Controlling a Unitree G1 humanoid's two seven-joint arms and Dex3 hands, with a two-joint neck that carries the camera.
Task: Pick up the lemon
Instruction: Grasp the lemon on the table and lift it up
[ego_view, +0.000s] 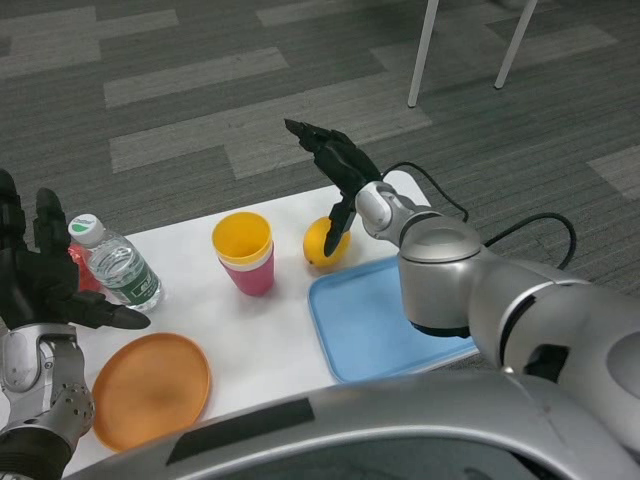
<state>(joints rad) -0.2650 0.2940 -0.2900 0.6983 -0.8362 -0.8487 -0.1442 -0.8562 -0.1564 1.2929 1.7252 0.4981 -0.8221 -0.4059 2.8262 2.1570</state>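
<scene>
One target: small yellow oval lemon (325, 242), lying on the white table (270, 330) just beside the far left corner of the light blue plastic tray (375, 325), right of the stacked yellow-over-pink plastic cups (245, 252).
Right hand: black many-fingered right hand (338, 172) is reached out over the lemon; upper fingers are spread forward with nothing in them, one digit is hung down against the lemon's right side. Real contact cannot be told. No grasp is made yet.
Left hand: black left hand (38, 270) is held up, fingers apart and holding nothing, at the table's left edge, in front of the clear plastic water bottle with the green-and-white cap (112, 262).
Also present: flat orange plastic plate (152, 388), near left.
Handling: lemon is judged light, firm, smooth-skinned and prone to rolling; little crush risk is expected.
Grip point: the widest middle is best enclosed from above, fingers on the far side, thumb on the near side.
Risk: a push from one side alone is likely to roll it toward the cups.
</scene>
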